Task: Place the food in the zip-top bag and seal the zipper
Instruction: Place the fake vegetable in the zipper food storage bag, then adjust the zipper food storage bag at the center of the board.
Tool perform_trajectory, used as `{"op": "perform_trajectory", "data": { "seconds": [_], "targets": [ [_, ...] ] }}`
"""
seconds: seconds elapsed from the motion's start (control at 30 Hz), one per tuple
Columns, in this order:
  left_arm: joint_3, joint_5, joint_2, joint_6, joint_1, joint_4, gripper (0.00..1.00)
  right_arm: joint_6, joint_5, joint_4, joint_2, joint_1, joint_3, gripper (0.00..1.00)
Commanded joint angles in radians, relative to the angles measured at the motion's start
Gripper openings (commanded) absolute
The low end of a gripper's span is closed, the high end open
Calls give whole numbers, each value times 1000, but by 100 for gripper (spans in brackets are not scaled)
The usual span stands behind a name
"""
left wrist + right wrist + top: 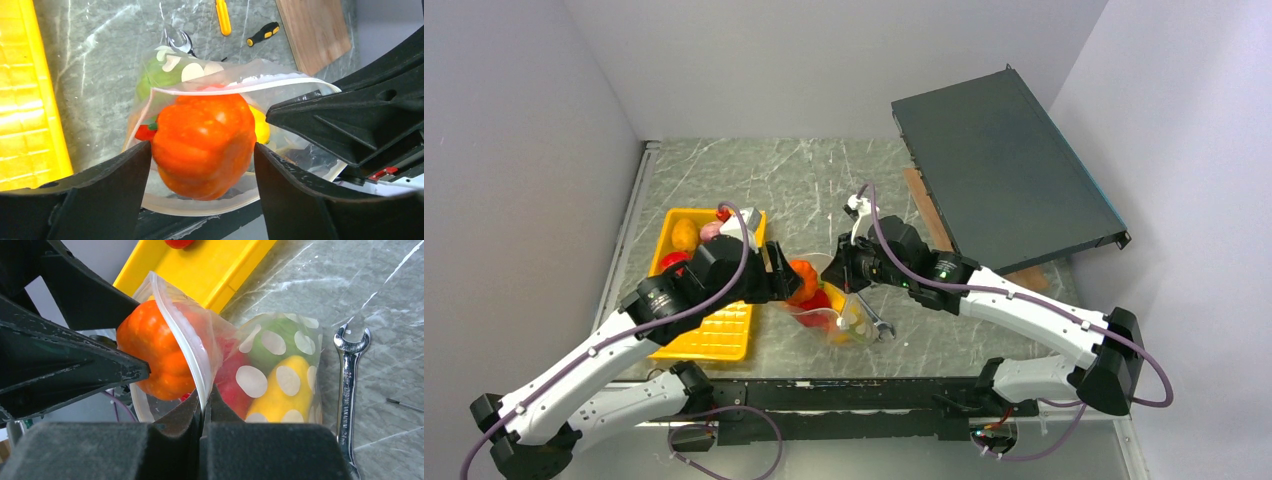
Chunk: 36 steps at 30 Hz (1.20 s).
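Observation:
My left gripper (202,146) is opening around an orange pepper (205,140) in the open mouth of the zip-top bag (185,70). The bag lies mid-table (849,320) with a green cabbage (270,352), a yellow pepper (280,400) and a red piece (230,390) inside, behind its white dots. My right gripper (204,400) is shut on the bag's mouth edge, on the white zipper (185,340), and holds it up. In the top view the grippers meet over the bag: left (789,283), right (842,275).
The yellow tray (724,335) lies left of the bag, with an orange piece (685,233), a pink piece (711,231) and red pieces at its far end. A steel wrench (348,385) lies beside the bag. Two screwdrivers (223,17) (262,32), a wooden board (315,30) and a dark panel (1004,165) lie beyond.

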Motion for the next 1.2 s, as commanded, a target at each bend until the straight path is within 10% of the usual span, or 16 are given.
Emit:
{"op": "perform_trajectory", "data": {
  "seconds": [0.0, 0.33, 0.67, 1.17],
  "targets": [
    [66, -38, -16, 9, -6, -15, 85, 7, 10, 44, -58, 0, -1, 0],
    [113, -114, -114, -4, -5, -147, 84, -1, 14, 37, -68, 1, -3, 0],
    [-72, -76, -239, -86, -5, -91, 41, -3, 9, 38, -65, 1, 3, 0],
    [-141, 12, -181, -55, -6, 64, 10, -13, 5, 35, -54, 0, -5, 0]
  ]
}}
